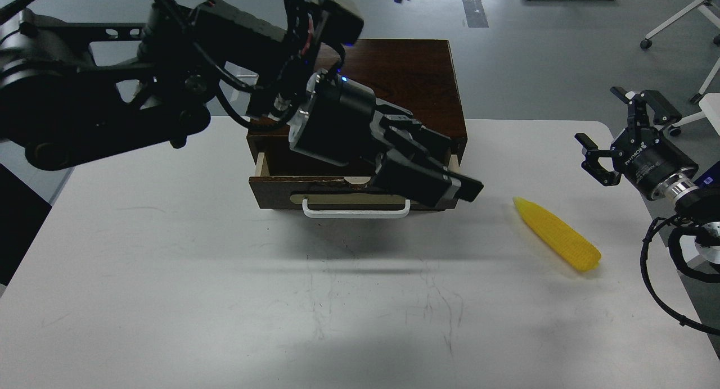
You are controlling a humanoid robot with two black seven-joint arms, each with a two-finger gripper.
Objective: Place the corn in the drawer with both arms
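The yellow corn (pixel 559 234) lies on the white table at the right, tip pointing up-left, untouched. The dark brown drawer (pixel 315 191) with its white bar handle (pixel 356 213) is pulled a little way out of the wooden box (pixel 416 80); only a narrow gap shows behind its front. My left gripper (pixel 464 189) hangs above the drawer's right end, pointing down-right, fingers wide open and empty. My right gripper (pixel 606 122) is open and empty at the far right, above and right of the corn.
The white table (pixel 225 299) carries only the box and the corn. My left arm (pixel 169 80) crosses above the box's left half and hides part of the drawer opening. Chair legs (pixel 680 18) stand on the grey floor behind.
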